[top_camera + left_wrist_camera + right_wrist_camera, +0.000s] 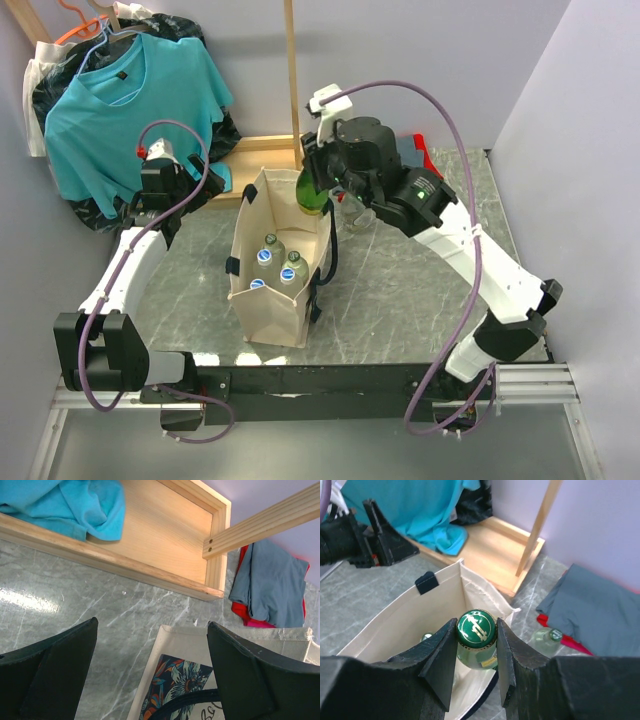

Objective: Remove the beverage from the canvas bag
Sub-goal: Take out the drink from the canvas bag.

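The beige canvas bag (262, 318) stands open in the middle of the table, with several capped bottles (268, 256) upright inside. My right gripper (318, 182) hangs over the bag's far right corner, shut on the cap of a green glass beverage bottle (313, 194). In the right wrist view both fingers press the green cap (476, 627), and the bottle's body hangs over the bag's (395, 625) open mouth. My left gripper (207, 178) is open and holds nothing, just beyond the bag's far left corner. Its wrist view shows the gripper (152, 623) above the bag's flowered side (185, 645).
A clear bottle (356, 216) stands on the table right of the bag, also seen as a clear bottle (547, 639) by grey cloth (600, 605) over something red. A wooden frame (165, 535) and teal shirt (120, 90) stand at the back left, black plastic behind.
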Tool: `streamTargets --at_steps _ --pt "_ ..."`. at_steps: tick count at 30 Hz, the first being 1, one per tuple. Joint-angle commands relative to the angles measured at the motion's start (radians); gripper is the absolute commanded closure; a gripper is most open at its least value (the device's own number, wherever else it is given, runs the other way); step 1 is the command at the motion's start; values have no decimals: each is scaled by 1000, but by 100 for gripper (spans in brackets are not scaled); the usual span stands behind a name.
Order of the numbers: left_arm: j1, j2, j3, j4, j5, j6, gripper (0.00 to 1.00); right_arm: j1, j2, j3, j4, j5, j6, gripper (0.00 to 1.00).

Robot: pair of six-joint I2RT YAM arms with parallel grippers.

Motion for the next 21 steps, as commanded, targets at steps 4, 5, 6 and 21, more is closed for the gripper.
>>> streamTargets --at_steps 4,5,6,21 --pt "-8 -20 8 33 6 -7 3 6 -97 61 211 144 -40 100" --pt "-8 -24 8 33 9 -7 4 6 -102 55 217 154 -44 100" --pt "-10 -22 6 33 9 -7 3 6 -105 50 220 170 -46 100" --pt "-11 -19 6 35 9 -7 4 -80 -153 -17 221 234 -1 100"
